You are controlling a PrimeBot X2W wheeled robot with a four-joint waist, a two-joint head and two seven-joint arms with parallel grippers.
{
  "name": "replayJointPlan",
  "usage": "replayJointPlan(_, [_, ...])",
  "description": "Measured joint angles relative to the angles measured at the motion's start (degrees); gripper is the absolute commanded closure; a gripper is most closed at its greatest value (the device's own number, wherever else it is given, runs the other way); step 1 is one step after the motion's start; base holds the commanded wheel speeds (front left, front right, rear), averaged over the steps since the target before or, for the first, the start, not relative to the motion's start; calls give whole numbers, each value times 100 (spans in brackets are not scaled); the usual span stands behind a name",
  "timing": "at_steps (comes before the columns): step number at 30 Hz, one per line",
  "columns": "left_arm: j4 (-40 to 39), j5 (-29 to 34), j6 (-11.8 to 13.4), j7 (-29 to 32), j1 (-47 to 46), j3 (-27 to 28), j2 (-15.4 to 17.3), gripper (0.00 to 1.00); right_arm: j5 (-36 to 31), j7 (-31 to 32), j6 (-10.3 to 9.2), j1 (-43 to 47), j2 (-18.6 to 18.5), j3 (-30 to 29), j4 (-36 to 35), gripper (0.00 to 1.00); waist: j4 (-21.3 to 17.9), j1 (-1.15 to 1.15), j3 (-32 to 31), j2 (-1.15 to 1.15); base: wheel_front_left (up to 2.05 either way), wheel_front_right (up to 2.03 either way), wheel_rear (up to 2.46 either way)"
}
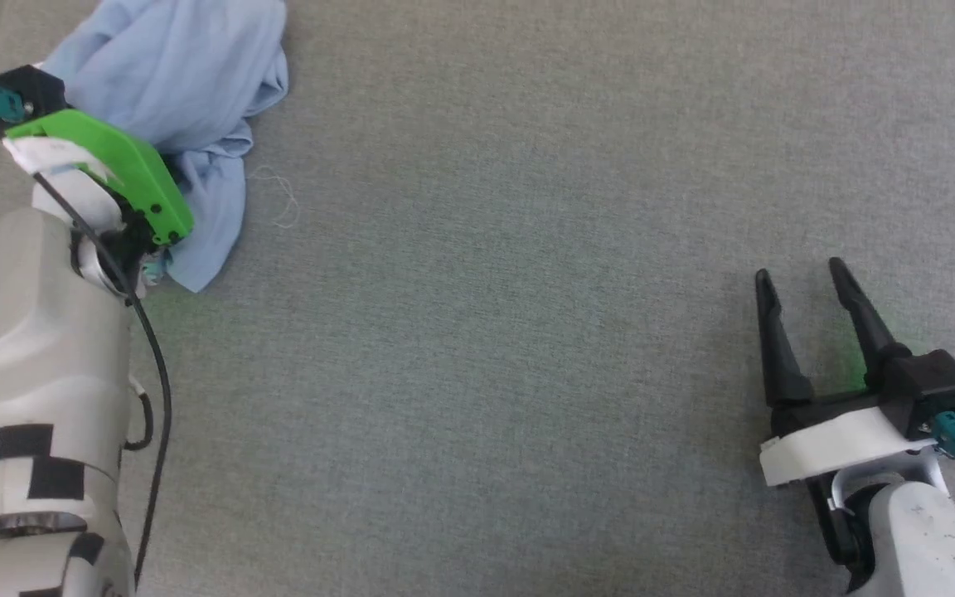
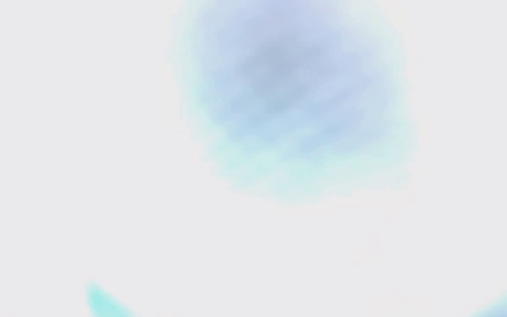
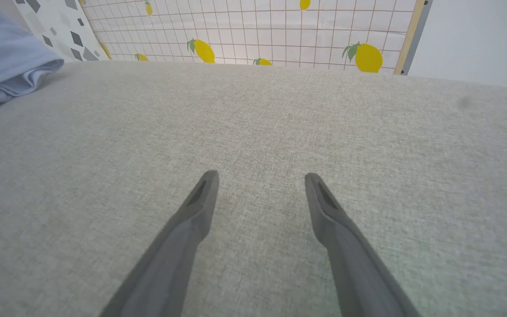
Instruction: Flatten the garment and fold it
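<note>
shirt point(image 1: 179, 75): bunched heap at the counter's point(image 1: 486, 332) far left corner | left fingers: hidden in the heap under the left arm point(image 1: 104, 166), cannot tell if closed | right fingers point(image 1: 778, 348): wide open, empty, near right edge, well apart from the shirt | nearer: left arm

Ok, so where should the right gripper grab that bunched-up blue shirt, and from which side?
Probably the loose flap of the garment lying flat at the heap's near right edge. Bring the right gripper in from the heap's right, low over the grey surface, jaws open; the left arm blocks the other side.
</note>
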Motion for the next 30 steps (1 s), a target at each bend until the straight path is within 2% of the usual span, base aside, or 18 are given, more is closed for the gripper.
replayJointPlan(5, [-207,-62,-11,-558,76,76,-56,100,64,-22,0,-1,0,82,175,0,84,0,-213,0,0,0,0])
replayJointPlan(11, [-713,-62,-70,-1027,-55,97,134,100,213,-118,0,-10,1,196,430,0,171,0,-520,0,0,0,0])
replayJointPlan(15, [-1131,-44,-140,-1057,-261,15,278,100,335,-181,0,-65,2,267,623,0,194,0,-740,0,0,0,0])
replayJointPlan(22, [-1825,-12,-209,-896,-461,-172,346,100,516,-263,0,-74,2,353,887,0,129,0,-1091,0,0,0,0])
replayJointPlan(30, [-2569,-86,-313,-627,-488,-598,159,100,701,-310,0,-114,1,397,1137,0,-219,0,-1414,0,0,0,0])
